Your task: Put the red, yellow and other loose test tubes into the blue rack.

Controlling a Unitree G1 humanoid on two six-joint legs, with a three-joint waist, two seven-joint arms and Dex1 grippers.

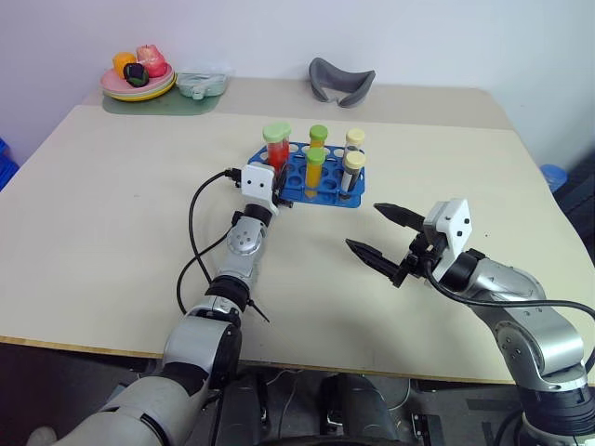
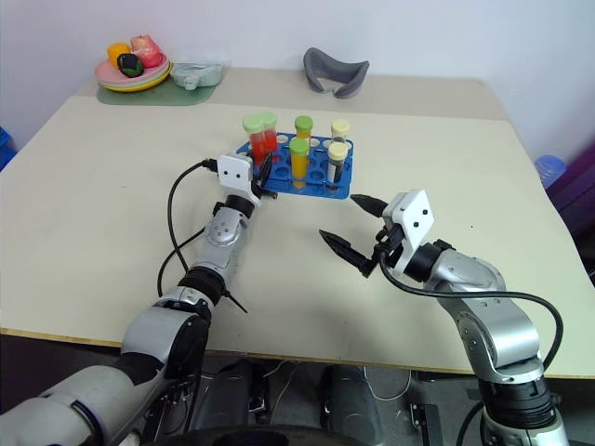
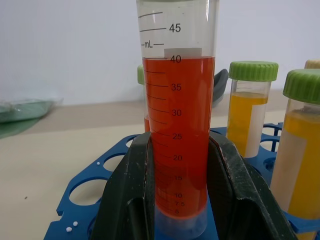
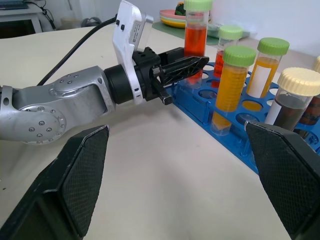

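A: Fingers (image 3: 235,195) of my left gripper (image 3: 181,200) clamp the red tube (image 3: 179,125), held upright over the blue rack (image 1: 327,190).

B: I'd release gently, back out straight. Right gripper (image 1: 381,232) hangs spread, empty.

6 tubes (image 1: 315,170), 1 rack (image 1: 296,190)
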